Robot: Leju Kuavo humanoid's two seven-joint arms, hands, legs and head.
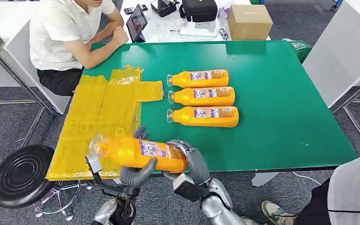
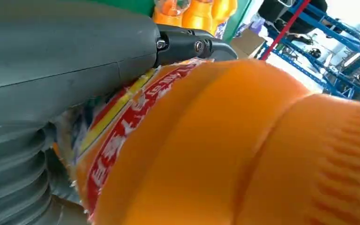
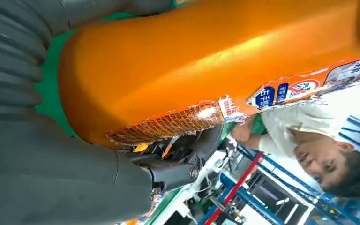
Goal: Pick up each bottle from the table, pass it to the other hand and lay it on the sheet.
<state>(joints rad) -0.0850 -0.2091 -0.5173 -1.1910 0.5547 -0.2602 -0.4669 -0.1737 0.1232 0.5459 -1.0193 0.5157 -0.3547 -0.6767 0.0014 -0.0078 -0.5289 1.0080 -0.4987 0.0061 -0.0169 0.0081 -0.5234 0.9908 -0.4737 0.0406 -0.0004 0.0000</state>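
An orange bottle [image 1: 138, 152] with a clear cap hangs level over the table's front edge, cap toward the yellow sheet [image 1: 104, 108]. My left hand [image 1: 137, 172] grips its middle from below, with fingers showing behind it. My right hand [image 1: 193, 161] wraps its base end. Up close, the bottle [image 2: 225, 140] lies against my left hand [image 2: 61, 61], and the bottle [image 3: 192, 56] rests in my right hand [image 3: 51, 173]. Three more orange bottles [image 1: 204, 96] lie side by side on the green table [image 1: 281, 103], caps toward the sheet.
A seated person [image 1: 70, 33] leans on the table's far left corner. A black stool [image 1: 21, 174] stands at the left front. Another person [image 1: 351, 192] stands at the right front. A cardboard box [image 1: 248, 21] and a tablet [image 1: 137, 22] sit beyond the table.
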